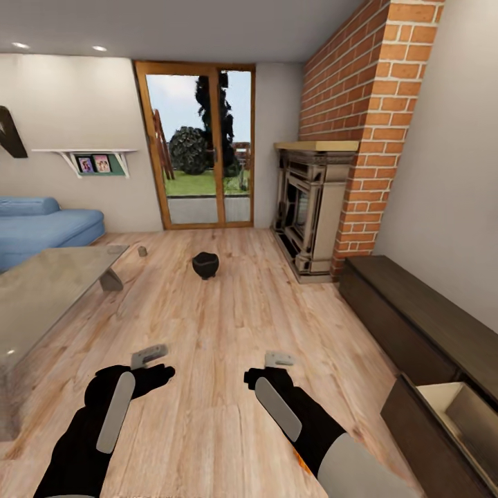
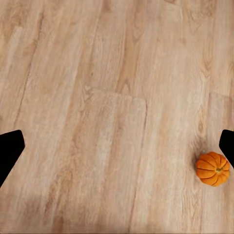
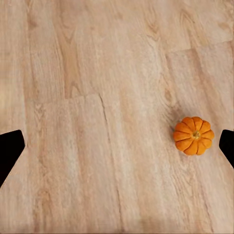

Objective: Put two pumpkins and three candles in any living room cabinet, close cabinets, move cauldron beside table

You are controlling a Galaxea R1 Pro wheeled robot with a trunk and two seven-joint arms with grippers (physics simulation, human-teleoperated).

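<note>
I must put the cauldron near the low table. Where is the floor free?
Bare floor lies between the cauldron and the table, and beyond both grippers. It is tighter at the cabinet, whose drawer stands open.

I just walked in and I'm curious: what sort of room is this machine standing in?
Most likely a living room in a house. There is a blue sofa, a brick fireplace, and a low coffee table on a wood floor, with glass doors onto a garden.
</note>
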